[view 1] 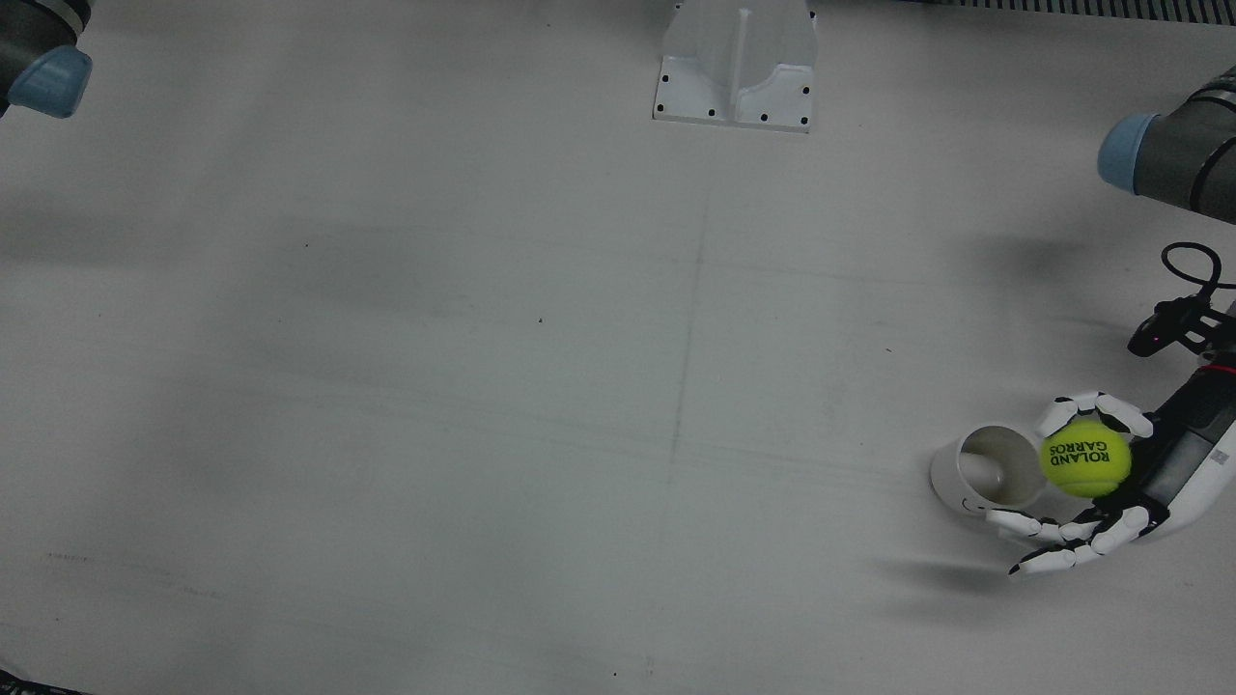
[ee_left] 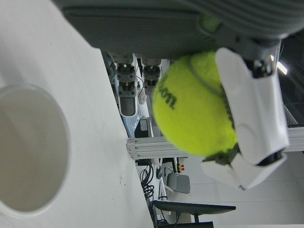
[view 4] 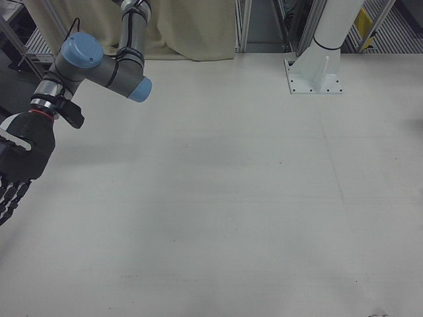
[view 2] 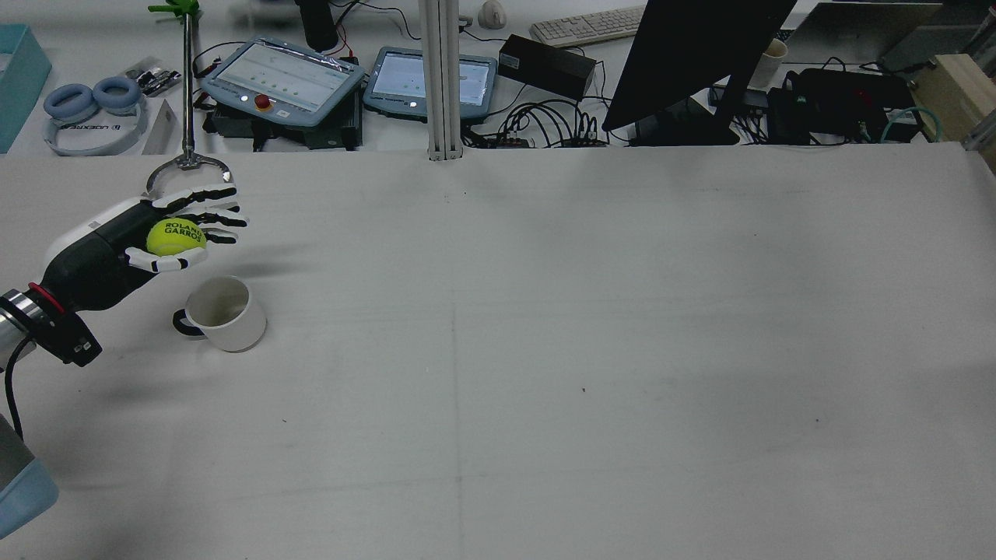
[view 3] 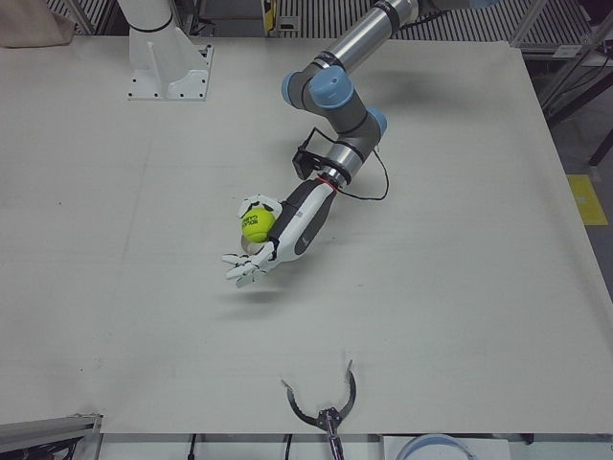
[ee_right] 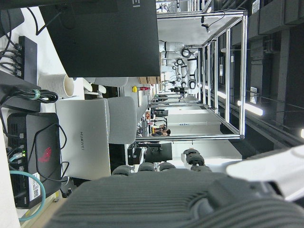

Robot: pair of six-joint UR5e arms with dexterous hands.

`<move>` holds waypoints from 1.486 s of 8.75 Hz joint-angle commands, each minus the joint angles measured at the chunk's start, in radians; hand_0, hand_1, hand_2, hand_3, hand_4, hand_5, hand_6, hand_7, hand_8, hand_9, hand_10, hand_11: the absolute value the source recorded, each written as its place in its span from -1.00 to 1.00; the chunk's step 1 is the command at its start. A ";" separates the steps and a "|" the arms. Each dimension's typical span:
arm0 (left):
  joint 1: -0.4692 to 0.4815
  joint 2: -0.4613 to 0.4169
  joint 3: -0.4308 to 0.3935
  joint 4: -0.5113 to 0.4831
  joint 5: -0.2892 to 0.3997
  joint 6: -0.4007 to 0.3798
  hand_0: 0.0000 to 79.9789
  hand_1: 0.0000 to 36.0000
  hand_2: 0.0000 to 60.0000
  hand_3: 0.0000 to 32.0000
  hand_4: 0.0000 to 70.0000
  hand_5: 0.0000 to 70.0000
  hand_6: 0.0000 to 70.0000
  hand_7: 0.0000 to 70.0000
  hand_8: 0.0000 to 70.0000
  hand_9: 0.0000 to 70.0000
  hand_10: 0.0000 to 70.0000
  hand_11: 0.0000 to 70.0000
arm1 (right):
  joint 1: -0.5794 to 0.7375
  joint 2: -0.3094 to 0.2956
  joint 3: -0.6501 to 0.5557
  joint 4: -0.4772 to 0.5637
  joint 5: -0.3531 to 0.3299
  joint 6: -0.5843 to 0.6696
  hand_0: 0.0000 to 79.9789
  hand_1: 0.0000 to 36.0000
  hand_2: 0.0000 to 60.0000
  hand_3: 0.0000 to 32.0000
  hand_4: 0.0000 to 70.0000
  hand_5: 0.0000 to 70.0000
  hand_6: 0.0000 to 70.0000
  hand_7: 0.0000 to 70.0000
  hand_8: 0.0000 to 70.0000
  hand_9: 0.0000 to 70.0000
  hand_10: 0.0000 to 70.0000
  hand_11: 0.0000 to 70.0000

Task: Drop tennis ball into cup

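My left hand [view 1: 1101, 502] is shut on a yellow-green tennis ball [view 1: 1084, 458], with the thumb pressing it into the palm and the other fingers loosely spread. It holds the ball above the table, right beside the rim of a white cup [view 1: 985, 470] that stands upright. In the rear view the ball [view 2: 176, 237] and hand [view 2: 117, 245] are just behind and left of the cup [view 2: 222, 311]. The left hand view shows the ball [ee_left: 194, 104] off to the side of the cup's mouth [ee_left: 28, 152]. My right hand [view 4: 16, 165] hangs open and empty at the far side.
A white arm pedestal [view 1: 736, 63] stands at the table's back middle. A metal claw stand [view 2: 187, 163] is at the table edge near my left hand. Tablets, cables and a monitor [view 2: 692, 54] lie beyond the table.
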 commanded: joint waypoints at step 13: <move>-0.494 0.031 0.024 -0.050 0.148 -0.038 0.24 0.29 0.77 -1.00 -0.44 -0.53 0.57 -0.43 -0.47 -0.61 -0.47 -0.19 | 0.000 0.000 0.000 0.000 0.000 0.000 -1.00 -1.00 -1.00 -1.00 -1.00 -1.00 -1.00 -1.00 -1.00 -1.00 -1.00 -1.00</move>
